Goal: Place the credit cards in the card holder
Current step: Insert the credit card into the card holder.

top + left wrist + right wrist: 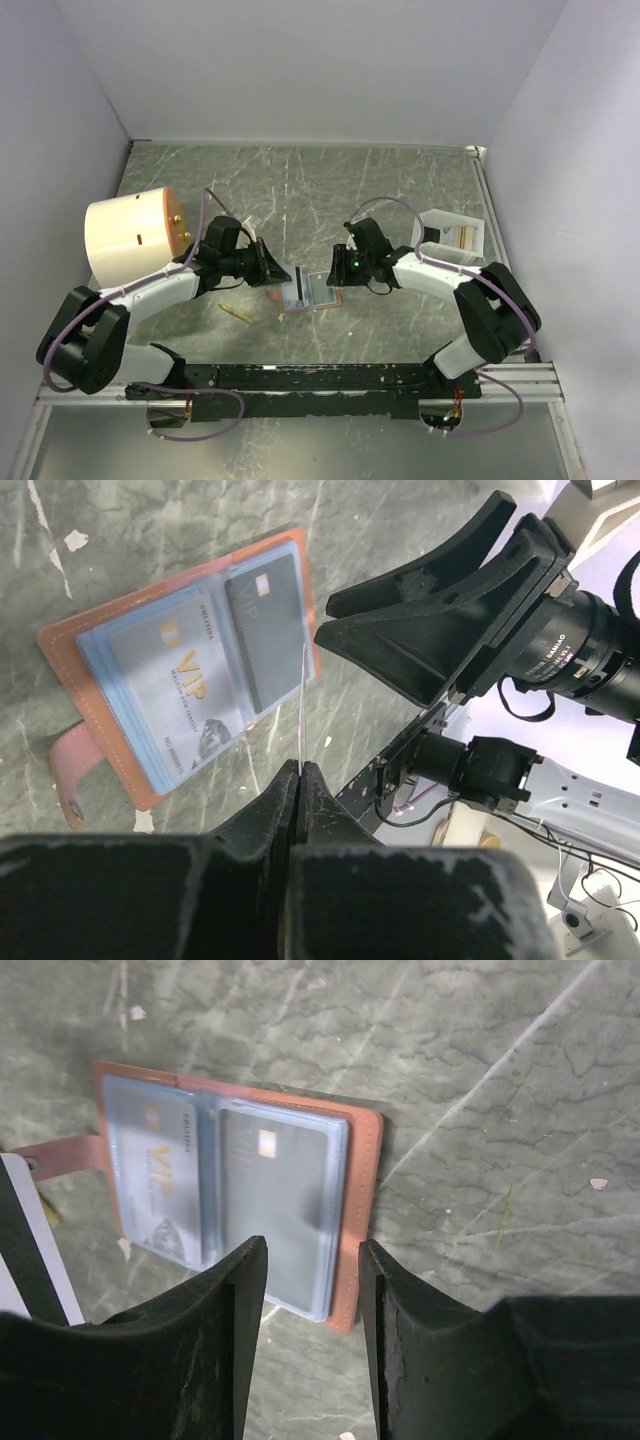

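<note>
The tan-brown card holder (312, 291) lies open and flat on the table between the arms. Its clear sleeves hold a pale blue VIP card (180, 680) and a dark grey card (265, 630). My left gripper (299, 770) is shut on a thin whitish credit card (302, 705), seen edge-on, held over the holder's left page. That card also shows at the left edge of the right wrist view (25, 1240). My right gripper (312, 1250) is open and empty, hovering over the holder's (365, 1210) right edge.
A big cream cylinder (130, 235) stands at the left behind my left arm. A white open tray (450, 232) sits at the right. A small yellowish stick (236, 313) lies near the front left. The right gripper's fingers (440, 620) are close to the left one.
</note>
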